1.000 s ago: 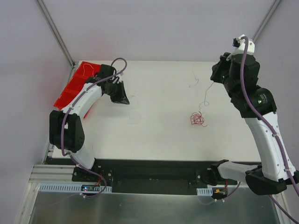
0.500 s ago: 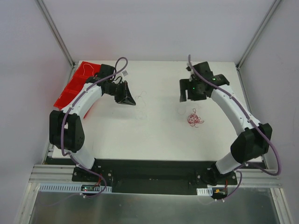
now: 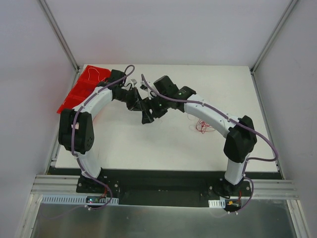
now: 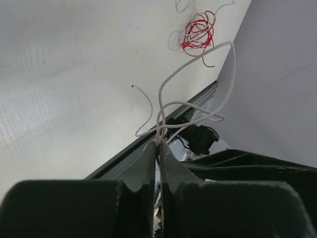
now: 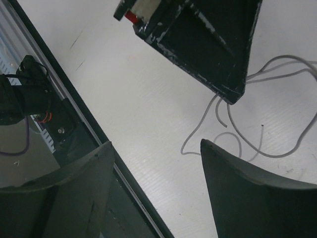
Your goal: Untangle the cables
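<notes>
The left pincer (image 4: 158,147) is pinched shut on a thin pale cable (image 4: 159,126), near the middle of the desk (image 3: 129,144). The right pincer (image 5: 156,144), wide and empty, is just beside it. The red cables (image 3: 204,126) lie clumped to the right. The pincers could bump, or a hard pull could knot the loops.

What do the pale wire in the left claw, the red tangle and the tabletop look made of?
The pale wire: thin plastic-insulated lead, semi-gloss; it holds springy curves. The red tangle: likely the same, glossy red insulation, tight loops. The tabletop: matte white, fine parallel ribs, possibly corrugated plastic sheet.
</notes>
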